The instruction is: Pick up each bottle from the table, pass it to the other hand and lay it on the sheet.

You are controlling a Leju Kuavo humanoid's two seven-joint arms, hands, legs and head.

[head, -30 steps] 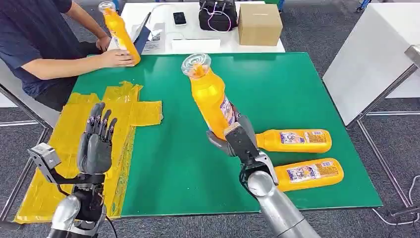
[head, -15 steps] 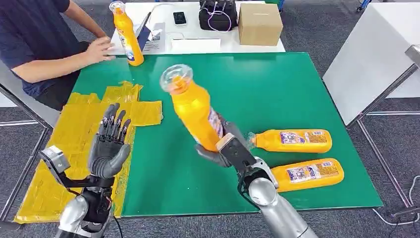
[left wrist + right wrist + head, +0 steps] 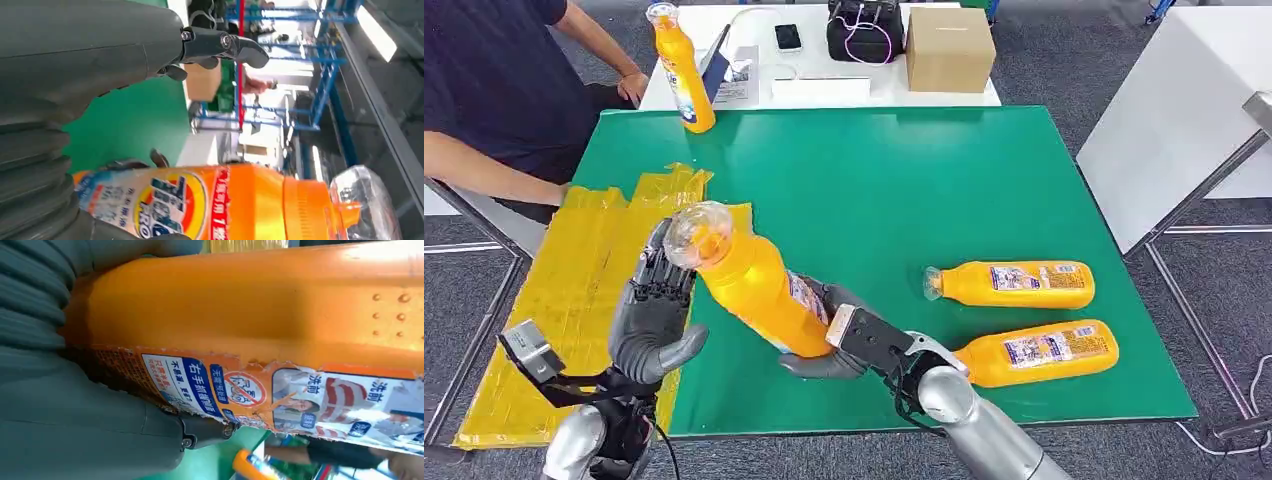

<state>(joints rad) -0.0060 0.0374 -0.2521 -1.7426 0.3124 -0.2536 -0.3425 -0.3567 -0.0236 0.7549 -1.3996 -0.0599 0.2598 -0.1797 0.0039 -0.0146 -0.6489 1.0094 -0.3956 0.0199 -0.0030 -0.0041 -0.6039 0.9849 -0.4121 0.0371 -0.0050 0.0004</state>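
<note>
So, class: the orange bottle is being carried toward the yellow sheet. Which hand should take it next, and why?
The left hand. It waits open beside the cap of the orange bottle, over the yellow sheet. The right hand already grips the bottle's base.

The held bottle (image 3: 754, 285) is seen as glossy orange plastic with a clear, shiny cap and a printed paper label torn ragged along its edge. The two lying bottles (image 3: 1014, 284) (image 3: 1039, 352) are given the same glossy orange finish. The table top (image 3: 944, 190) is covered in smooth matt green. The sheet (image 3: 574, 280) is shown as thin yellow film, crinkled and faintly shiny. The left hand (image 3: 652, 315) and right hand (image 3: 844, 345) are cased in matt grey plastic, the forearms in brushed silver metal. The box (image 3: 949, 48) is made of plain matt brown cardboard
</note>
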